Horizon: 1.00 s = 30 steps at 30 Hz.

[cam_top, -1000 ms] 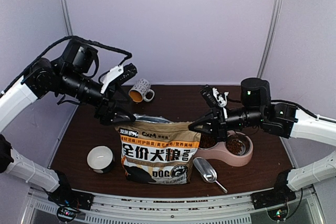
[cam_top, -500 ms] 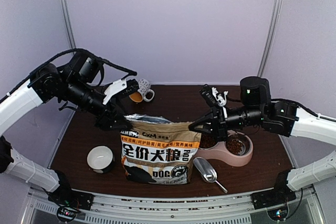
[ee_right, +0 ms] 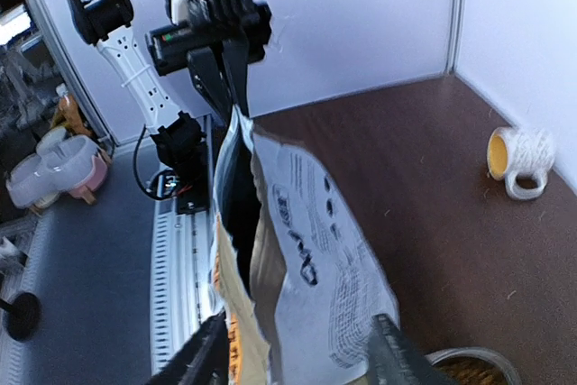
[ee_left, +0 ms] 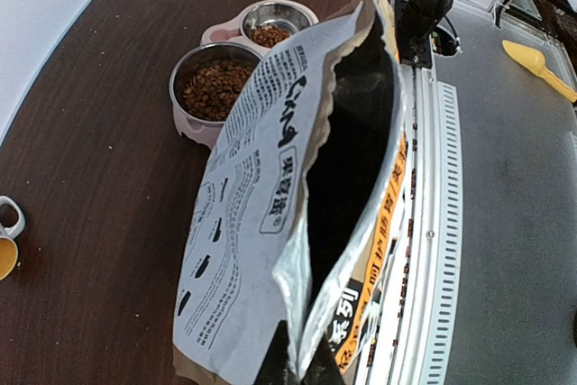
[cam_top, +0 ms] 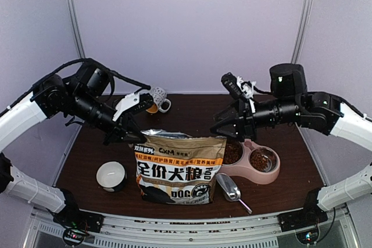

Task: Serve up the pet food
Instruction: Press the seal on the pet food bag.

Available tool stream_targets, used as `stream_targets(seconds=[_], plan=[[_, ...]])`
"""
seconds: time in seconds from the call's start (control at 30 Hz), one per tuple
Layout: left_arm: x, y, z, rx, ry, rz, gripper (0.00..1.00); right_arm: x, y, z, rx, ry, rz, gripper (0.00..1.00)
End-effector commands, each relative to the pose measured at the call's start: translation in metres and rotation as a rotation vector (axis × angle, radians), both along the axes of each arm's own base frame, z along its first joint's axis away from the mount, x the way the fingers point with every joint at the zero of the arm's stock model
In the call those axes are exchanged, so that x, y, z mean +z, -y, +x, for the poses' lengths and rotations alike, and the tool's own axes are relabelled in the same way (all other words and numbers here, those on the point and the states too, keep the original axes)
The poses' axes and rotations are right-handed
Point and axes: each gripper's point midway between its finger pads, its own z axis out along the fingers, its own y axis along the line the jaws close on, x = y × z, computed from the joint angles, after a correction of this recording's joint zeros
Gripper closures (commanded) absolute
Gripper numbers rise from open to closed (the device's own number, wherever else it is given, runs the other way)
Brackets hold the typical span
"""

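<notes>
The pet food point(cam_top: 231, 154) is brown kibble lying in both steel cups of the pink double bowl point(cam_top: 273, 173); the left wrist view shows this kibble point(ee_left: 212, 89) too. The printed bag point(cam_top: 174, 169) stands upright at the table's front with its top gaping open. My left gripper point(cam_top: 132, 136) is shut on the bag's upper left corner, and its fingertips pinch the bag's edge point(ee_left: 299, 369). My right gripper point(cam_top: 224, 129) is open just above the bag's upper right corner. Its fingers point(ee_right: 388, 355) straddle that end of the bag point(ee_right: 315, 268) with a gap on each side.
A metal scoop point(cam_top: 228, 187) lies between the bag and the pink bowl. A small white bowl point(cam_top: 111, 175) sits left of the bag. A speckled mug point(cam_top: 157, 101) lies on its side at the back behind my left gripper. The aluminium rail point(cam_top: 192, 233) runs along the near edge.
My left gripper came down and shut on the bag's left corner. My right gripper opened, let go of the right corner and rose a little.
</notes>
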Motion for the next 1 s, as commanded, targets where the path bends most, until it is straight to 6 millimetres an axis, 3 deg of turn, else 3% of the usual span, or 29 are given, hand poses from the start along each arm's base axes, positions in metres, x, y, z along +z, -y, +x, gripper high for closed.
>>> stream_targets(seconds=[0.0,0.1,0.17,0.27,0.53,0.73,0.83,0.9,0.97], plan=[[0.032,0.002,-0.012,-0.051,0.042,-0.121,1.0,0.036,-0.005,0.003,-0.03,0.071,0.009,0.37],[0.039,0.001,-0.015,-0.061,0.056,-0.139,1.0,0.038,-0.02,0.0,-0.009,0.086,-0.025,0.28],[0.044,0.001,-0.015,-0.064,0.069,-0.148,1.0,0.037,-0.032,-0.004,0.015,0.093,-0.055,0.16],[0.048,0.001,-0.015,-0.069,0.082,-0.155,1.0,0.033,-0.053,-0.005,0.041,0.099,-0.095,0.11],[0.052,0.002,-0.014,-0.071,0.091,-0.168,1.0,0.009,-0.088,-0.009,0.067,0.131,-0.215,0.1],[0.058,0.001,-0.013,-0.059,0.117,-0.193,1.0,-0.02,-0.094,-0.006,0.036,0.145,-0.312,0.13],[0.061,0.002,-0.013,-0.057,0.124,-0.212,1.0,-0.032,-0.091,0.003,0.004,0.16,-0.371,0.24],[0.062,0.003,-0.013,-0.058,0.122,-0.22,1.0,-0.034,-0.088,0.011,-0.036,0.179,-0.394,0.43],[0.063,0.004,-0.013,-0.061,0.121,-0.226,1.0,-0.031,-0.085,0.018,-0.076,0.203,-0.398,0.71]])
